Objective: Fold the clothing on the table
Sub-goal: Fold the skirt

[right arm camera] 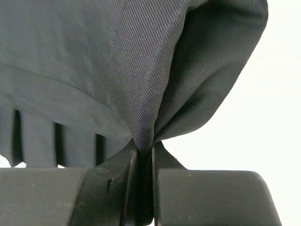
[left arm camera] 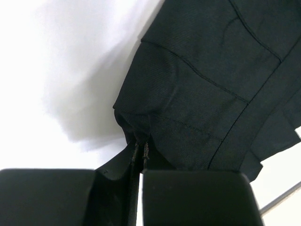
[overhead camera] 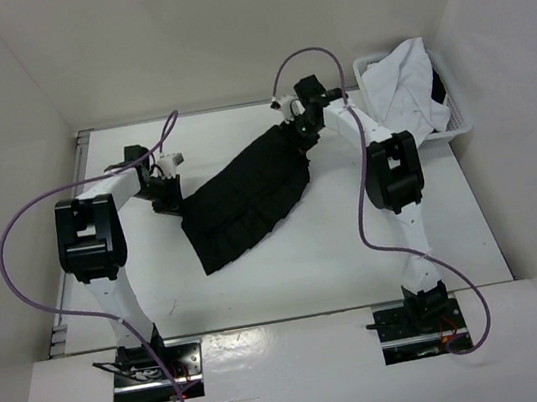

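The black pleated skirt [overhead camera: 249, 204] is lying diagonally across the middle of the matte white table [overhead camera: 357, 248], with bare tabletop showing all round it. The left gripper [left arm camera: 140, 149] is pinching its left corner and the right gripper [right arm camera: 145, 149] is squeezing a bunched fold at its far end, both with jaws closed on the thin fabric.

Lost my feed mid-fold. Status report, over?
Left gripper shut on skirt corner. Right gripper shut on its far edge. Skirt stretched diagonally between them over the table. Basket with white garment far right, clear.
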